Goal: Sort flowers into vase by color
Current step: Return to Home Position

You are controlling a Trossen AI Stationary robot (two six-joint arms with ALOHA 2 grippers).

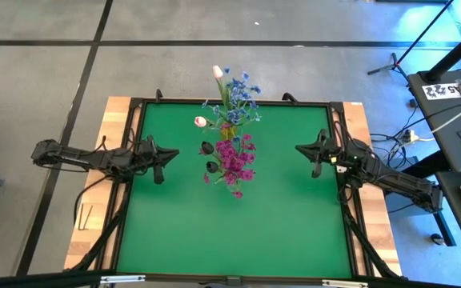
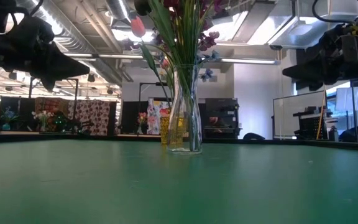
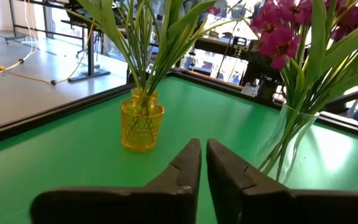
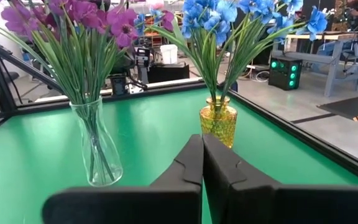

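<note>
Two vases stand on their bases mid-table. A clear glass vase [image 4: 98, 149] [image 2: 190, 112] holds the magenta flowers [image 1: 234, 164] and small dark buds [image 1: 207, 147]. A yellow vase [image 4: 217, 121] [image 3: 142, 124], toward the far edge, holds blue sprays [image 1: 240, 94] and pale pink tulip buds [image 1: 218, 72]. My left gripper [image 1: 159, 166] [image 3: 204, 158] hovers shut near the table's left side, well short of the vases. My right gripper [image 1: 317, 160] [image 4: 202, 152] hovers shut near the right side. Both hold nothing.
The green mat [image 1: 238, 232] has a raised black frame [image 1: 134, 102] around it. Open mat lies between each gripper and the vases and across the near half. A tripod [image 1: 390, 64] and a desk [image 1: 454, 96] stand beyond the table's right side.
</note>
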